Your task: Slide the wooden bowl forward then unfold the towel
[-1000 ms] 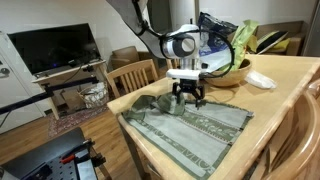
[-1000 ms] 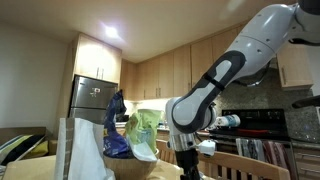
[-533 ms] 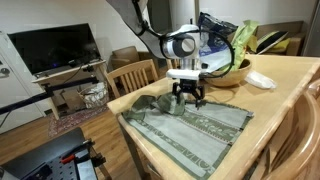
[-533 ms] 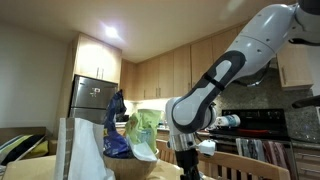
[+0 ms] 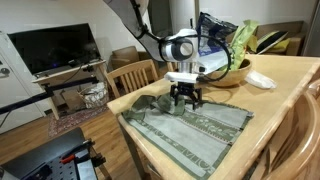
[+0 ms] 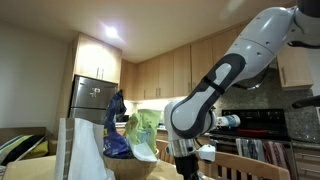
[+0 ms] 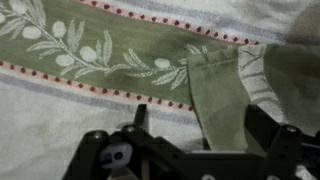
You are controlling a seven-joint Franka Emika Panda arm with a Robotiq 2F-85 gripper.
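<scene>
The grey-green towel [image 5: 190, 125] lies on the wooden table, its far-left end still bunched and folded over. In the wrist view its green stripe with an olive-branch pattern [image 7: 90, 50] crosses the upper part of the frame, and a plain green folded flap [image 7: 215, 90] runs down between my fingers. My gripper [image 5: 186, 99] [image 7: 200, 130] is down at the towel's back edge, fingers spread on either side of the flap. The wooden bowl [image 5: 236, 70] stands behind the gripper, holding a green plastic bag and a blue bag. It also shows in an exterior view [image 6: 130, 166], next to the gripper [image 6: 186, 170].
A crumpled white bag or cloth lies beside the bowl. A wooden chair [image 5: 132, 76] stands at the table's far side and another chair back [image 5: 290, 140] at the near corner. A TV [image 5: 55, 50] and clutter sit on the floor side.
Almost nothing. The wrist has shifted very slightly; the gripper stays at the same spot on the towel.
</scene>
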